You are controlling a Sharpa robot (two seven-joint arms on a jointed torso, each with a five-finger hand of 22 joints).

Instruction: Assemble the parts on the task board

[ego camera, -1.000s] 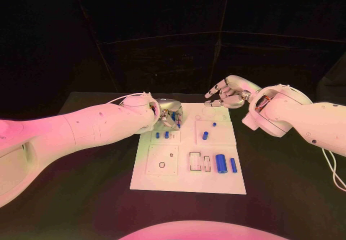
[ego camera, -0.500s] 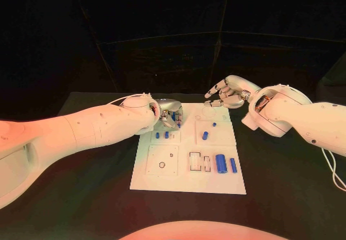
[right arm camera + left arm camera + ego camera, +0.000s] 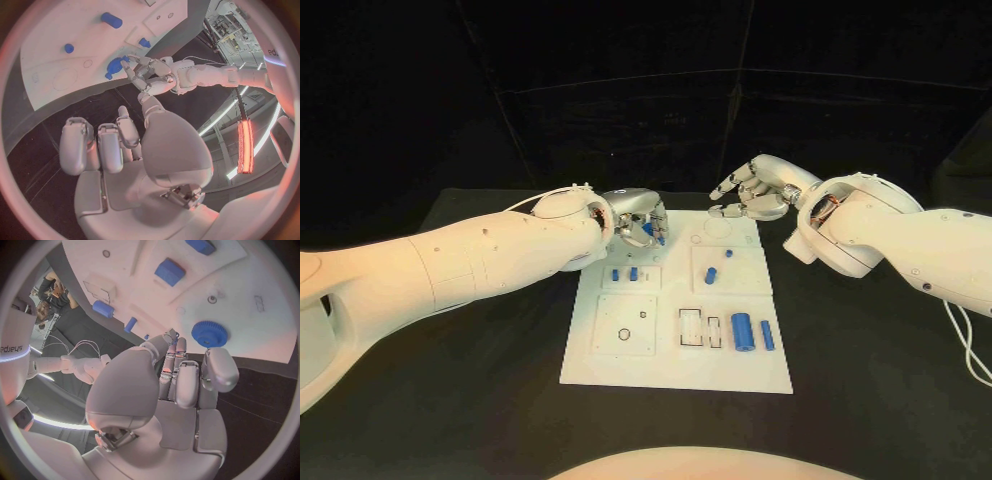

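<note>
The white task board (image 3: pixel 675 365) lies mid-table. My left hand (image 3: pixel 640 222) hovers over its far left corner with fingers bent downward and a small blue part between them. A blue gear (image 3: pixel 209 334) lies flat on the board just beside the fingertips (image 3: pixel 177 342); from the right wrist the gear (image 3: pixel 114 66) sits at the left hand (image 3: pixel 152 75). My right hand (image 3: pixel 753 190) hangs beyond the board's far right corner, fingers loosely apart and empty. Two short blue pegs (image 3: pixel 623 271), a blue pin (image 3: pixel 711 273) and two blue cylinders (image 3: pixel 751 330) rest on the board.
Empty outlined recesses (image 3: pixel 626 322) mark the board's near left area, and slots (image 3: pixel 700 325) sit next to the cylinders. Black tabletop (image 3: pixel 473 380) surrounds the board. My right forearm (image 3: pixel 877 245) reaches over the table right of the board.
My left hand has shifted a little toward the board's far edge. The right hand has barely moved. The parts on the board lie as before.
</note>
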